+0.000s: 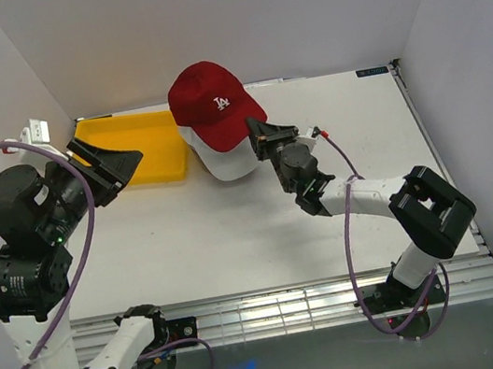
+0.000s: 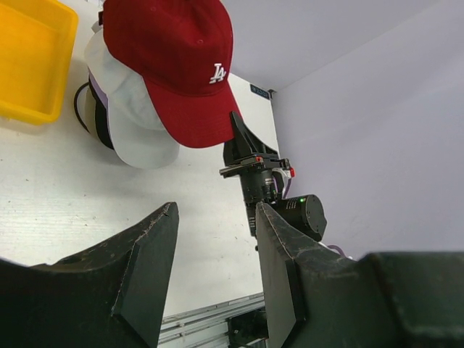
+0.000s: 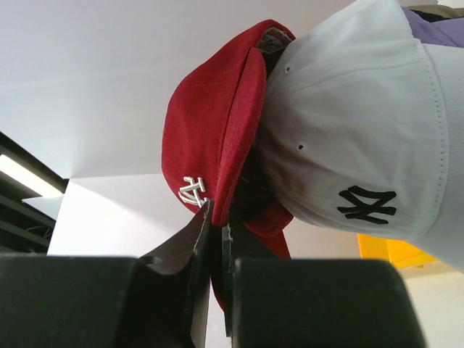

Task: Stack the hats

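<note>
Firmly, the right gripper (image 1: pixel 254 128) pinches the brim of the red cap (image 1: pixel 209 101); the left gripper (image 2: pixel 216 209) gapes empty.

A red cap (image 2: pixel 170 65) (white LA logo) tops a white cap (image 2: pixel 138 127) on the table (image 2: pixel 87 210); the right gripper (image 2: pixel 236 125) touches the red brim.

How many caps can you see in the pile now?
4 for certain: the red cap on top, the white cap directly under it, a lavender cap beneath the white one, and a tan-and-black cap beneath the lavender one. More may be hidden below.
</note>
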### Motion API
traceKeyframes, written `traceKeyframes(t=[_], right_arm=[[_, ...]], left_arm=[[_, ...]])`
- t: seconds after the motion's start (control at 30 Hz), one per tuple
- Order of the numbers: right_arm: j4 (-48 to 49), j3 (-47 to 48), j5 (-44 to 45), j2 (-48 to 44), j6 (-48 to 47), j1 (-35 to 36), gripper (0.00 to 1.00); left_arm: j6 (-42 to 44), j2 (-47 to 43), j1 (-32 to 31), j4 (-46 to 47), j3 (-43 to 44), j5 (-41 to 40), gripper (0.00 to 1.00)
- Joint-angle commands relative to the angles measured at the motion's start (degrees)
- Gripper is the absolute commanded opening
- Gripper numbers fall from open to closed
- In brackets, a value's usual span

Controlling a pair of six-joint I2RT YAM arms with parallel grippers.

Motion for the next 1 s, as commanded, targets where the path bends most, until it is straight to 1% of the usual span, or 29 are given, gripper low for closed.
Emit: traceKeyframes(t=[0.0, 0.27, 0.6, 0.67, 0.97], right_arm=[[6.2, -0.9, 3.4, 0.3, 2.0, 0.9, 0.08], [7.8, -3.2, 4.2, 3.7, 5.1, 2.7, 0.08], [7.6, -4.2, 3.6, 7.2, 10.2, 2.5, 0.08], [8.8, -3.9, 2.9, 8.1, 10.4, 2.2, 0.08], [1.8, -1.3, 0.6, 8.2, 9.4, 1.2, 0.08]], left_arm=[[0.6, -0.6, -0.5, 0.1, -0.7, -0.4, 0.57], [1.0, -0.7, -1.2, 0.0, -0.9, -1.1, 0.57], [1.1, -0.2, -1.6, 0.1, -1.4, -1.6, 0.57], [1.1, -0.1, -1.7, 0.1, -1.3, -1.7, 0.57], [1.2, -0.2, -1.7, 0.1, -1.5, -2.3, 0.57]])
